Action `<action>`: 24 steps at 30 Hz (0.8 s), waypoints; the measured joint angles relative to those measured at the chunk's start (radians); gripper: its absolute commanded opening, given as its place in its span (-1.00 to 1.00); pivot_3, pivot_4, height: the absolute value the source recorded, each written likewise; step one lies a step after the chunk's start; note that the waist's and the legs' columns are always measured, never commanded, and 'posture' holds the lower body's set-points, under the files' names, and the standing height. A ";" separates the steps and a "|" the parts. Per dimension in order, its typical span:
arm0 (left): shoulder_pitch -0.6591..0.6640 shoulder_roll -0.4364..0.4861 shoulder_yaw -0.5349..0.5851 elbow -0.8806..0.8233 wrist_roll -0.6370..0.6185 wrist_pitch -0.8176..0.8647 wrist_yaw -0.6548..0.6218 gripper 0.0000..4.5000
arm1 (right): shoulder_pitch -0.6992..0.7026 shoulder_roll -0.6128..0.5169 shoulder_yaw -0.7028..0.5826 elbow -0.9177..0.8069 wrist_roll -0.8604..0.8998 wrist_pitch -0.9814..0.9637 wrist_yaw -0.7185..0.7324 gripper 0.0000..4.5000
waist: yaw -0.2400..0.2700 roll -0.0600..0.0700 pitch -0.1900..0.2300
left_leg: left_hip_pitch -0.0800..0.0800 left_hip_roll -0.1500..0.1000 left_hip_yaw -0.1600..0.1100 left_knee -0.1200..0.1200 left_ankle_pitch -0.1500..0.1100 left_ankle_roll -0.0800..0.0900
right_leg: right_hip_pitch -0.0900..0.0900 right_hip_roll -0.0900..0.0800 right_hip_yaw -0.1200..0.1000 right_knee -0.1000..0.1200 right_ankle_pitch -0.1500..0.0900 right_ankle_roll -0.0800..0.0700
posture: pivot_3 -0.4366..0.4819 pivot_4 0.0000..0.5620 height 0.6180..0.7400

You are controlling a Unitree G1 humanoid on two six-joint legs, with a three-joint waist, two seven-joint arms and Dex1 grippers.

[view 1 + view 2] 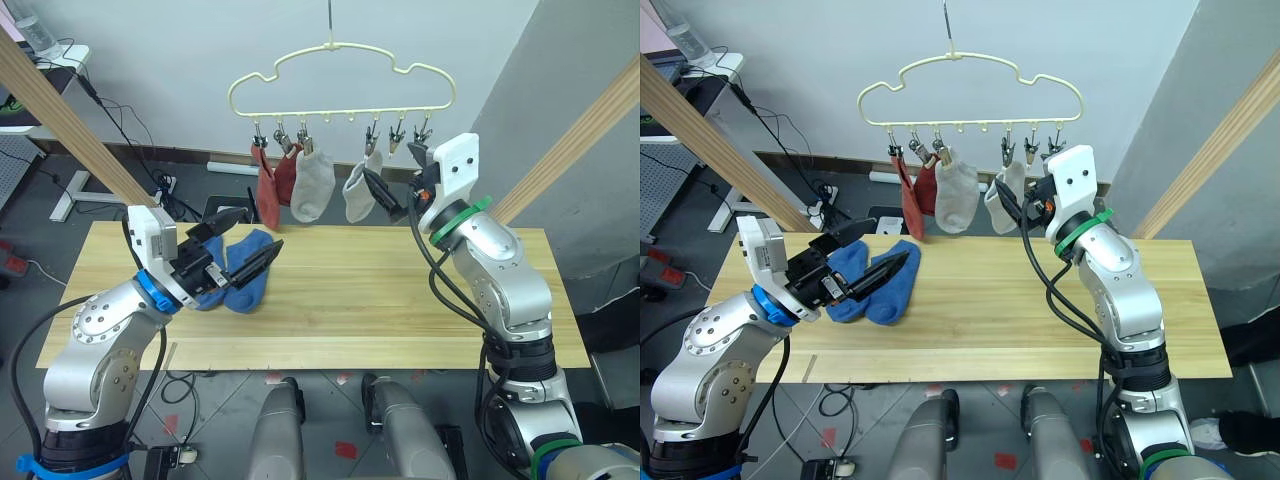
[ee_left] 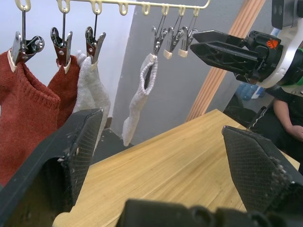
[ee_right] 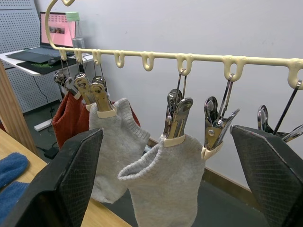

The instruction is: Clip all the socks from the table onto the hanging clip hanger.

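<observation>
The pale-yellow clip hanger (image 1: 340,75) hangs above the table's far edge. Two rust-red socks (image 1: 270,190) and two light grey socks (image 1: 312,185) hang from its clips; the two clips at its right end (image 1: 410,133) hold nothing. Two blue socks (image 1: 248,275) lie side by side on the left part of the table (image 1: 400,300). My left gripper (image 1: 245,240) hovers open well above the blue socks, holding nothing. My right gripper (image 1: 398,178) is raised and open beside the right-hand grey sock (image 3: 165,189), just below the bare clips (image 3: 215,123).
Two slanted wooden poles (image 1: 70,110) (image 1: 580,130) flank the table. Behind it, cables and a power strip (image 1: 165,185) lie on the floor, and a desk with a laptop (image 3: 57,33) stands at the far left.
</observation>
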 measured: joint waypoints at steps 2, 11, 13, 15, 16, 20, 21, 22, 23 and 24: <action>0.000 0.000 0.000 0.000 0.001 -0.001 0.000 1.00 | 0.000 0.000 0.000 0.007 0.000 0.000 0.000 0.99 | 0.000 0.000 0.000 | 0.000 0.000 0.000 0.000 0.000 0.000 | 0.000 0.000 0.000 0.000 0.000 0.000 | 0.14 0.20 1.00; 0.000 -0.001 0.000 0.000 0.004 -0.001 0.000 1.00 | 0.000 0.000 0.000 0.013 0.000 0.000 0.000 0.99 | 0.000 0.000 0.000 | 0.000 0.000 0.000 0.000 0.000 0.000 | 0.000 0.000 0.000 0.000 0.000 0.000 | 0.13 0.20 1.00; 0.000 -0.001 0.000 0.000 0.004 -0.001 0.000 1.00 | 0.000 0.000 0.000 0.013 0.000 0.000 0.000 0.99 | 0.000 0.000 0.000 | 0.000 0.000 0.000 0.000 0.000 0.000 | 0.000 0.000 0.000 0.000 0.000 0.000 | 0.13 0.20 1.00; -0.001 -0.001 0.000 0.000 0.005 -0.001 0.000 1.00 | 0.000 -0.001 0.000 0.013 0.000 0.000 0.000 0.99 | 0.000 0.000 0.000 | 0.000 0.000 0.000 0.000 0.000 0.000 | 0.000 0.000 0.000 0.000 0.000 0.000 | 0.13 0.20 1.00; -0.001 -0.001 0.000 0.000 0.005 -0.001 0.000 1.00 | 0.000 -0.001 0.000 0.013 0.000 0.000 0.000 0.99 | 0.000 0.000 0.000 | 0.000 0.000 0.000 0.000 0.000 0.000 | 0.000 0.000 0.000 0.000 0.000 0.000 | 0.13 0.20 1.00; -0.001 -0.001 0.000 0.000 0.005 -0.001 0.000 1.00 | 0.000 -0.001 0.000 0.013 0.000 0.000 -0.001 0.99 | 0.000 0.000 0.000 | 0.000 0.000 0.000 0.000 0.000 0.000 | 0.000 0.000 0.000 0.000 0.000 0.000 | 0.13 0.20 1.00; -0.001 -0.001 0.000 0.000 0.005 -0.002 0.000 1.00 | 0.000 -0.001 0.000 0.013 0.000 0.000 -0.001 0.99 | 0.000 0.000 0.000 | 0.000 0.000 0.000 0.000 0.000 0.000 | 0.000 0.000 0.000 0.000 0.000 0.000 | 0.13 0.20 1.00; -0.001 -0.002 0.000 0.000 0.005 -0.002 0.000 1.00 | 0.000 -0.001 0.000 0.013 0.000 0.000 -0.001 0.99 | 0.000 0.000 0.000 | 0.000 0.000 0.000 0.000 0.000 0.000 | 0.000 0.000 0.000 0.000 0.000 0.000 | 0.13 0.20 1.00; -0.001 -0.002 0.000 0.000 0.005 -0.002 0.000 1.00 | 0.000 -0.001 0.000 0.013 0.000 0.000 -0.001 0.99 | 0.000 0.000 0.000 | 0.000 0.000 0.000 0.000 0.000 0.000 | 0.000 0.000 0.000 0.000 0.000 0.000 | 0.13 0.20 1.00; -0.001 -0.002 0.000 0.000 0.005 -0.002 0.000 1.00 | 0.000 -0.001 0.000 0.013 0.000 0.000 -0.001 0.99 | 0.000 0.000 0.000 | 0.000 0.000 0.000 0.000 0.000 0.000 | 0.000 0.000 0.000 0.000 0.000 0.000 | 0.13 0.20 1.00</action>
